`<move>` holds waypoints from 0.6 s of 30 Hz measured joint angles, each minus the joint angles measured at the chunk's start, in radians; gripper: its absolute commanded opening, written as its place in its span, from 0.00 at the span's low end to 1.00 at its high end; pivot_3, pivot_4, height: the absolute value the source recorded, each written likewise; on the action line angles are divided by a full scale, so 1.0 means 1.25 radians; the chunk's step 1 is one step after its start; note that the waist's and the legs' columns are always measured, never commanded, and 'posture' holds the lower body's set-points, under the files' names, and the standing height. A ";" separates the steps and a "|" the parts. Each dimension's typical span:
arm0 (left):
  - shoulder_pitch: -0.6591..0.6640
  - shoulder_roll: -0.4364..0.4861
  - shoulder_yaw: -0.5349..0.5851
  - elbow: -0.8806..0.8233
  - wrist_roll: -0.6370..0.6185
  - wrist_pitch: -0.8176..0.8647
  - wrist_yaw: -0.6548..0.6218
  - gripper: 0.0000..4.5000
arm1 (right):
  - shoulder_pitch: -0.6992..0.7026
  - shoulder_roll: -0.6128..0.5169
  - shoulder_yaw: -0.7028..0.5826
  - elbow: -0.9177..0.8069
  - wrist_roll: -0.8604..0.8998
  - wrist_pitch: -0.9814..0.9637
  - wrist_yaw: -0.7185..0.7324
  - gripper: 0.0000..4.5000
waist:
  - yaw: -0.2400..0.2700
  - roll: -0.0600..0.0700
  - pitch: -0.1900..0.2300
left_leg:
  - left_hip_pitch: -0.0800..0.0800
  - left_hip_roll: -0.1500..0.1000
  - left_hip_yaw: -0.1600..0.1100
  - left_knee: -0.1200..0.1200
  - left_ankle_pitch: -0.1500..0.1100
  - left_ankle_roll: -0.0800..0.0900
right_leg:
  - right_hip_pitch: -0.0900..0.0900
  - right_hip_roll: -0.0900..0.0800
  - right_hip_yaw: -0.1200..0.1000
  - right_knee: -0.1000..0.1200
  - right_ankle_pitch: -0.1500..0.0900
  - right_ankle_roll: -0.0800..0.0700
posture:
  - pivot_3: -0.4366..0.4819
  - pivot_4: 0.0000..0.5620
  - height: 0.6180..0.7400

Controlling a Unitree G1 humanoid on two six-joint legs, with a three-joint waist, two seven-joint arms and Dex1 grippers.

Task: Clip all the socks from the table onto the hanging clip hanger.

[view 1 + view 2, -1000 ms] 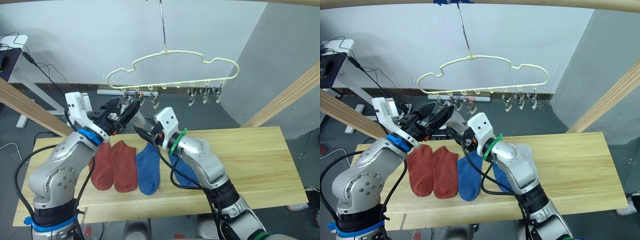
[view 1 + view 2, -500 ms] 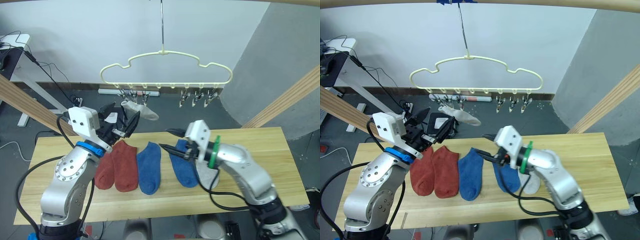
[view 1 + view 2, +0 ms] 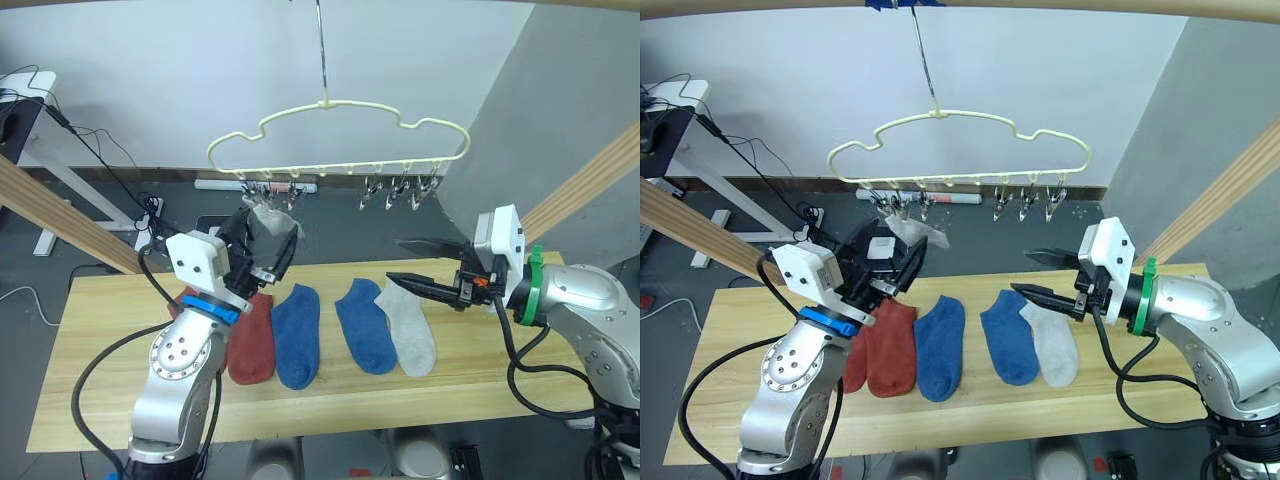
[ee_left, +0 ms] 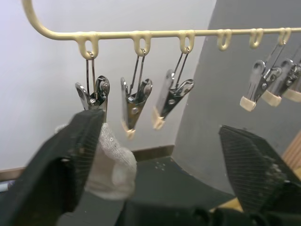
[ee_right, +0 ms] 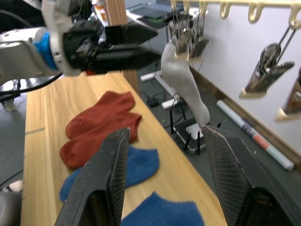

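Observation:
The cream clip hanger (image 3: pixel 340 135) hangs on its metal hook above the table (image 3: pixel 100 340). One light grey sock (image 3: pixel 268 226) dangles from a clip (image 4: pixel 94 94) at its left end. My left gripper (image 3: pixel 268 242) is open right at that sock, one finger on each side. My right gripper (image 3: pixel 398 261) is open and empty, out to the right over the table. Flat on the wood lie rust-red socks (image 3: pixel 885 345) partly behind my left arm, two blue socks (image 3: pixel 297 320) (image 3: pixel 362 325) and a grey sock (image 3: pixel 410 325).
Several bare metal clips (image 3: pixel 400 190) hang along the hanger's right half. Slanted wooden poles (image 3: pixel 60 225) (image 3: pixel 585 185) of the frame flank the table. Cables and a white desk leg (image 3: pixel 70 180) are on the floor at the back left.
Both grippers were up at the left clips. My right arm has swung far to the right and higher. The grey sock now hangs from its clip, with my left gripper open beside it.

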 measured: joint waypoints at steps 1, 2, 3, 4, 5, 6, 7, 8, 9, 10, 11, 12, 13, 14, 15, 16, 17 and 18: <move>-0.002 -0.001 -0.001 0.007 0.005 -0.004 0.002 0.67 | 0.000 -0.002 0.000 -0.001 0.004 0.001 -0.002 0.57 | 0.000 0.000 0.000 | 0.000 0.000 0.000 0.000 0.000 0.000 | 0.000 0.000 0.000 0.000 0.000 0.000 | 0.19 0.60 1.00; -0.005 -0.002 -0.001 0.015 0.013 -0.008 0.004 0.62 | 0.000 -0.002 0.000 -0.003 0.008 0.003 -0.005 0.57 | -0.001 0.000 0.000 | 0.000 0.000 0.000 0.000 0.000 0.000 | 0.000 0.000 0.000 0.000 0.000 0.000 | 0.19 0.60 1.00; -0.008 -0.005 -0.001 0.022 0.020 -0.012 0.007 0.62 | 0.000 -0.002 0.000 -0.004 0.011 0.005 -0.010 0.57 | -0.002 0.000 0.000 | 0.000 0.000 0.000 0.000 0.000 0.000 | 0.000 0.000 0.000 0.000 0.000 0.000 | 0.19 0.60 1.00; -0.010 -0.009 -0.002 0.026 0.026 -0.016 0.010 0.62 | 0.000 -0.002 0.000 -0.005 0.013 0.006 -0.016 0.57 | -0.002 0.000 0.000 | 0.000 0.000 0.000 0.000 0.000 0.000 | 0.000 0.000 0.000 0.000 0.000 0.000 | 0.18 0.61 1.00; -0.015 -0.013 -0.003 0.032 0.030 -0.020 0.011 0.62 | -0.001 -0.003 0.000 -0.005 0.013 0.006 -0.018 0.57 | -0.002 0.000 0.000 | 0.000 0.000 0.000 0.000 0.000 0.000 | 0.000 0.000 0.000 0.000 0.000 0.000 | 0.18 0.61 1.00; -0.023 -0.018 -0.005 0.043 0.034 -0.020 0.011 0.62 | -0.002 -0.004 0.000 -0.005 0.014 0.006 -0.021 0.57 | -0.002 0.000 0.000 | 0.000 0.000 0.000 0.000 0.000 0.000 | 0.000 0.000 0.000 0.000 0.000 0.000 | 0.18 0.61 1.00; -0.030 -0.023 -0.007 0.053 0.037 -0.021 0.012 0.62 | -0.003 -0.004 0.000 -0.005 0.014 0.006 -0.024 0.57 | -0.003 0.000 0.000 | 0.000 0.000 0.000 0.001 0.000 0.000 | 0.000 0.000 0.000 0.000 0.000 0.000 | 0.18 0.61 1.00; -0.038 -0.029 -0.008 0.063 0.040 -0.022 0.012 0.62 | -0.004 -0.004 0.000 -0.005 0.015 0.007 -0.028 0.57 | -0.003 0.000 0.000 | 0.000 0.000 0.000 0.001 0.000 0.000 | 0.000 0.000 0.000 0.001 0.000 0.000 | 0.18 0.61 1.00; -0.048 -0.035 -0.009 0.078 0.044 -0.024 0.013 0.62 | -0.007 -0.005 0.000 -0.005 0.015 0.008 -0.032 0.57 | -0.003 0.000 0.000 | 0.000 0.000 0.000 0.001 0.000 0.000 | 0.000 0.000 0.000 0.001 0.000 0.000 | 0.18 0.61 1.00; -0.054 -0.037 -0.008 0.088 0.049 -0.026 0.013 0.62 | -0.009 -0.006 -0.001 -0.005 0.015 0.008 -0.033 0.57 | -0.003 0.000 0.000 | 0.000 0.000 0.000 0.001 0.000 0.000 | 0.000 0.000 0.000 0.001 0.000 0.000 | 0.18 0.61 1.00; -0.061 -0.039 -0.008 0.098 0.053 -0.031 0.014 0.62 | -0.009 -0.006 -0.001 -0.005 0.017 0.008 -0.034 0.57 | -0.003 0.000 0.000 | 0.000 0.000 0.000 0.001 0.000 0.000 | 0.000 0.000 0.000 0.001 0.000 0.000 | 0.18 0.61 1.00; -0.072 -0.042 -0.008 0.115 0.055 -0.039 0.013 0.62 | -0.009 -0.007 -0.003 -0.005 0.020 0.010 -0.035 0.57 | -0.003 0.000 0.000 | 0.000 0.000 0.000 0.001 0.000 0.000 | 0.000 0.000 0.000 0.001 0.000 0.000 | 0.18 0.61 1.00; -0.077 -0.046 -0.008 0.123 0.055 -0.042 0.012 0.62 | -0.009 -0.008 -0.006 -0.005 0.022 0.012 -0.036 0.57 | -0.003 0.000 0.000 | 0.000 0.000 0.000 0.001 0.000 0.000 | 0.000 0.000 0.000 0.001 0.000 0.000 | 0.18 0.61 1.00; -0.081 -0.049 -0.009 0.130 0.056 -0.048 0.011 0.62 | -0.009 -0.010 -0.009 -0.005 0.023 0.013 -0.037 0.57 | -0.003 0.000 0.000 | 0.000 0.000 0.000 0.001 0.000 0.000 | 0.000 0.000 0.000 0.001 0.000 0.000 | 0.18 0.61 1.00; -0.085 -0.052 -0.009 0.141 0.056 -0.055 0.010 0.62 | -0.009 -0.014 -0.011 -0.005 0.023 0.014 -0.038 0.57 | -0.003 0.000 0.000 | 0.000 0.000 0.000 0.001 0.000 0.000 | 0.001 0.000 0.000 0.001 0.000 0.000 | 0.16 0.61 1.00; -0.089 -0.054 -0.009 0.147 0.056 -0.057 0.010 0.62 | -0.009 -0.015 -0.013 -0.005 0.023 0.015 -0.039 0.57 | -0.003 0.000 0.000 | 0.000 0.000 0.000 0.001 0.000 0.000 | 0.001 0.000 0.000 0.001 0.000 0.000 | 0.16 0.61 1.00; -0.098 -0.056 -0.009 0.159 0.057 -0.063 0.009 0.62 | -0.009 -0.015 -0.016 -0.005 0.024 0.016 -0.043 0.57 | -0.003 0.000 0.000 | 0.000 0.000 0.000 0.001 0.000 0.000 | 0.001 0.000 -0.001 0.001 0.000 0.000 | 0.16 0.61 1.00; -0.109 -0.057 -0.008 0.174 0.057 -0.071 0.009 0.62 | -0.009 -0.015 -0.018 -0.004 0.026 0.017 -0.047 0.57 | -0.003 0.000 0.000 | 0.000 0.000 0.000 0.002 0.000 0.000 | 0.001 0.000 -0.001 0.001 0.000 0.000 | 0.16 0.61 1.00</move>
